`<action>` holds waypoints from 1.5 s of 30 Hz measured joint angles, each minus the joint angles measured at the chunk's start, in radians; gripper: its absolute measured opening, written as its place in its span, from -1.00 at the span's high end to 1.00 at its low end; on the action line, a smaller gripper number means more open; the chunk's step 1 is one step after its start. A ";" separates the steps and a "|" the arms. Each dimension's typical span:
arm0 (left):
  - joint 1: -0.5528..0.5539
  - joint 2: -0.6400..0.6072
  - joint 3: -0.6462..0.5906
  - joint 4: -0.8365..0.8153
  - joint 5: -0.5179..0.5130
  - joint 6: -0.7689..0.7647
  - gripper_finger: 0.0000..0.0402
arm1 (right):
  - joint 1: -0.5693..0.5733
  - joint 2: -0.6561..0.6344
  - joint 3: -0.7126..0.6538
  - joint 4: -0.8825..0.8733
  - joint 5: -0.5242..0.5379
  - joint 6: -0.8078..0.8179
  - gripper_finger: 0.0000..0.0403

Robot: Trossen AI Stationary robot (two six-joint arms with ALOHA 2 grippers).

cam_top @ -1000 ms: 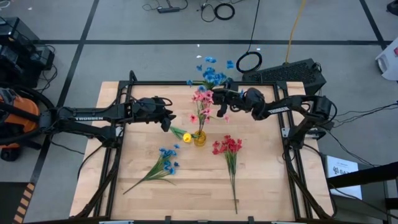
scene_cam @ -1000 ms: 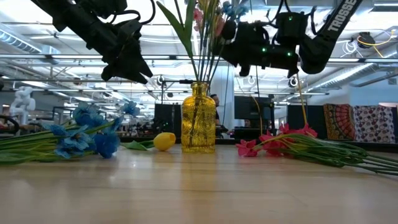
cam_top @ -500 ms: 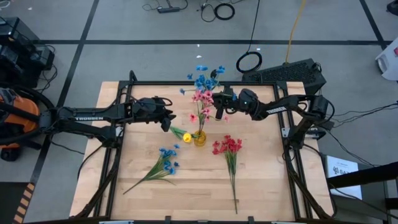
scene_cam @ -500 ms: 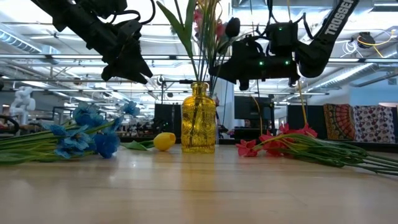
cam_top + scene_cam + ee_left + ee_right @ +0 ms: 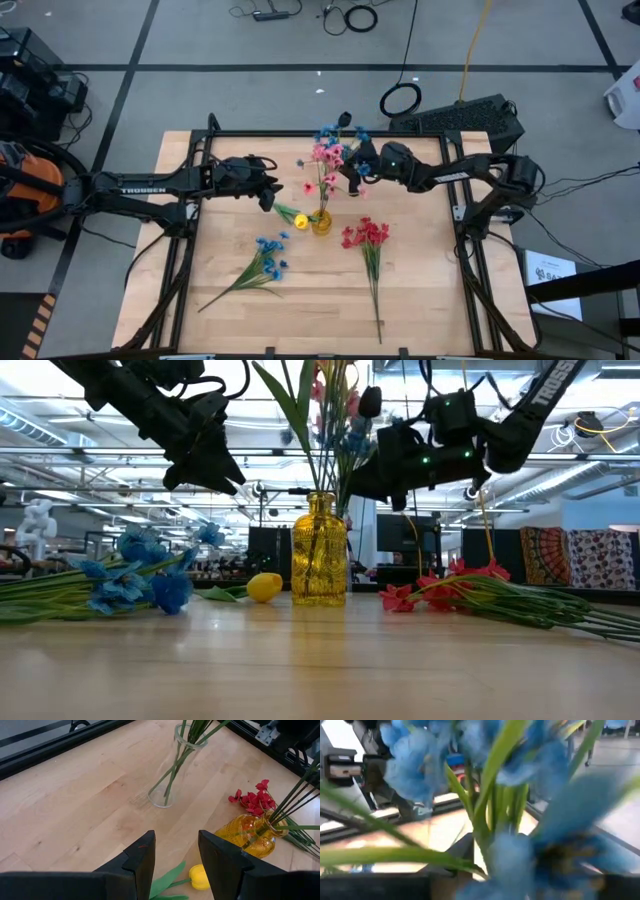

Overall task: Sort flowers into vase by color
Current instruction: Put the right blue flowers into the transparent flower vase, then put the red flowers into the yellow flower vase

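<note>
clear vase (image 5: pixel 172 770) seen only by left wrist, left pincer (image 5: pixel 175 862) open, right pincer's (image 5: pixel 352 170) state unclear

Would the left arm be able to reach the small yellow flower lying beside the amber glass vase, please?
Probably yes. The left gripper hovers open just above and beside the small yellow flower, which lies on bare wood, apart from the amber glass vase, with nothing covering it.

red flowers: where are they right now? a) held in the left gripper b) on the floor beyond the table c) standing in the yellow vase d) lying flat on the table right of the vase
d: the red flowers lie flat on the table, stems trailing toward the near edge, right of the yellow vase, with no gripper on them.
</note>
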 joint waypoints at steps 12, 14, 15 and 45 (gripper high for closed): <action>0.000 0.000 0.000 0.000 0.006 0.002 0.22 | 0.000 -0.304 0.000 -0.527 0.133 -0.105 0.15; 0.000 0.000 0.000 -0.001 0.006 0.002 0.22 | 0.000 -0.359 0.000 -0.621 0.154 -0.105 0.15; 0.000 0.000 0.000 -0.001 0.006 0.002 0.22 | 0.000 -0.387 0.000 -0.670 0.169 -0.104 0.15; 0.013 0.000 -0.001 -0.035 0.002 0.156 0.56 | 0.153 -0.570 0.000 -1.491 0.181 0.787 0.62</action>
